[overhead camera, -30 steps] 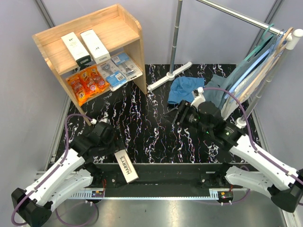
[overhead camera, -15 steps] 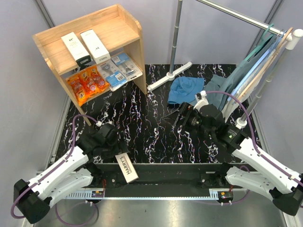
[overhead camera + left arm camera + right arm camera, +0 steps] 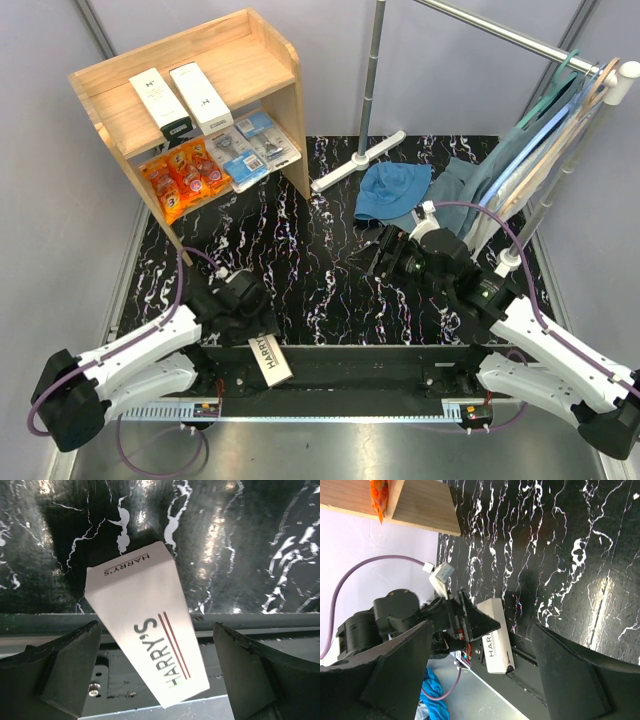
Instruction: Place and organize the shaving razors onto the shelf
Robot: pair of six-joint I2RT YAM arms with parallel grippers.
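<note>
top view, shelf (image 3: 240,58): light wood, two levels, far-left corner of the black marbled table (image 3: 300,250).
top view, upper level: two white Harry's boxes (image 3: 160,100) side by side.
top view, lower level: orange packs (image 3: 182,175) on the left, blue blister packs (image 3: 250,145) just beside them on the right.
top view, loose box (image 3: 268,360): one more white Harry's box, angled at the table's near edge, partly sticking out past it.
top view, left gripper (image 3: 252,325): directly over the loose box's far end. Jaw state not visible from here.
top view, right gripper (image 3: 383,255): over bare table right of centre, near the blue cloth (image 3: 392,190), nothing in it.
top view, rack (image 3: 372,80): metal pole and rail, back right, cloths hanging on it.
left wrist, left gripper: released, fingers (image 3: 65,672) spread wide, loose box lying below and between them. Can't tell if anything touches.
left wrist, loose box: far end on the marbled top, near end out over the grey rail (image 3: 260,622).
right wrist, right gripper: released, its fingers (image 3: 395,672) wide apart, empty.
right wrist, background: shelf side panel, an orange pack peeking out, left arm (image 3: 380,620) over the loose box at the table edge.
</note>
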